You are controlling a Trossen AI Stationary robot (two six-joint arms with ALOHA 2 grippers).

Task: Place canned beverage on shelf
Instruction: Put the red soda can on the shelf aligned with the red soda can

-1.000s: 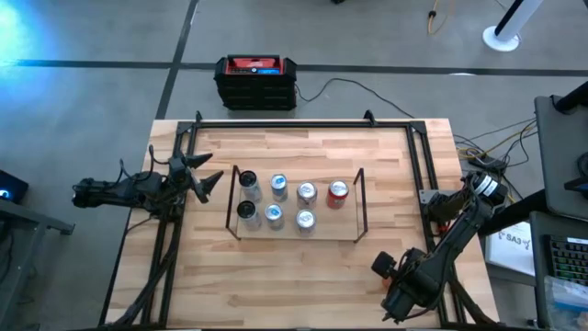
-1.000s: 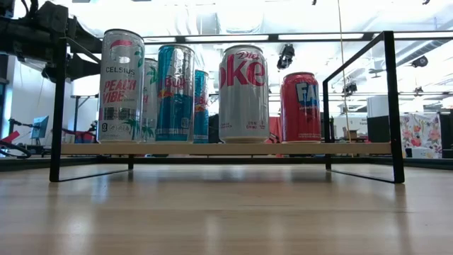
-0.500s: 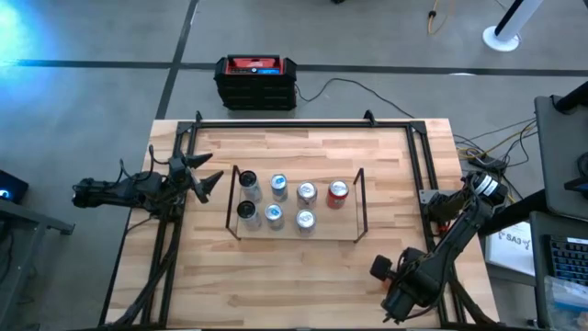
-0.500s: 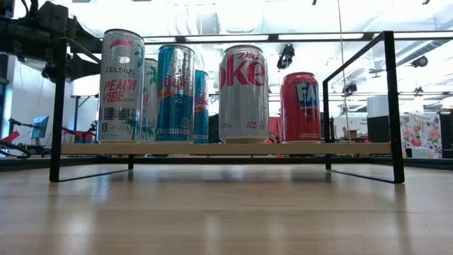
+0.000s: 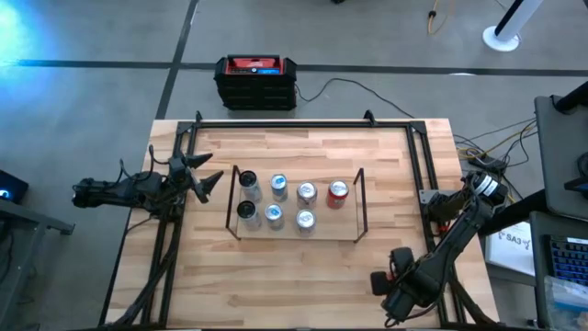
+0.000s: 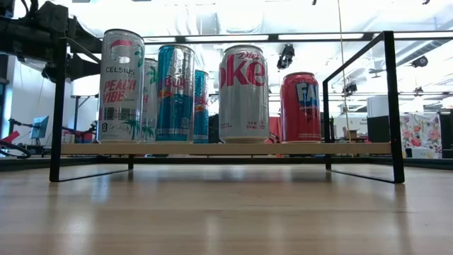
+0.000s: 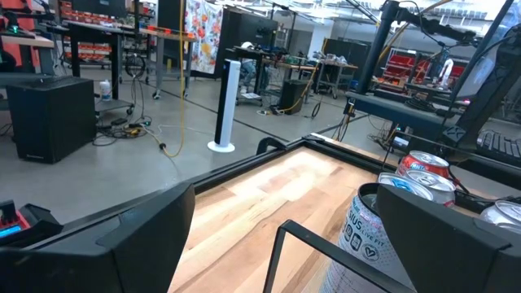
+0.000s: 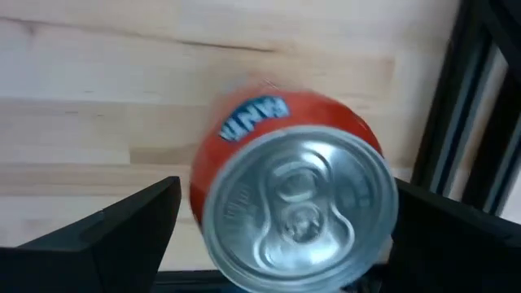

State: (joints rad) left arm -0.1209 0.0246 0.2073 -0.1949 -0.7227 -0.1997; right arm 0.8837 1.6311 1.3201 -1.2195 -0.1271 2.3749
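Right wrist view first: between my two dark fingers [image 8: 122, 224] stands an orange can [image 8: 293, 191], its silver lid turned to the camera, so its long axis runs straight toward the wrist — upright on the desk [image 8: 98, 89], I judge. The jaws are spread, one finger on each side of the can, with a gap to each side wall; I do not see them touching it yet. The can sits centred between them, so the coming move turns on closing, not on shifting sideways.

From the high view my right gripper [image 5: 398, 269] is at the near right part of the desk, beside the black frame rail, and the can itself is hidden under it there. The shelf [image 5: 296, 231] lies away from me and toward the left, well apart — seven cans already stand on its deck, and the free place seems to be the near right corner, in front of the red can [image 5: 338, 190].

My left gripper [image 5: 204, 179] waits just beside the left end of the shelf, jaws spread and empty. The right arm is clearly the nearer one.
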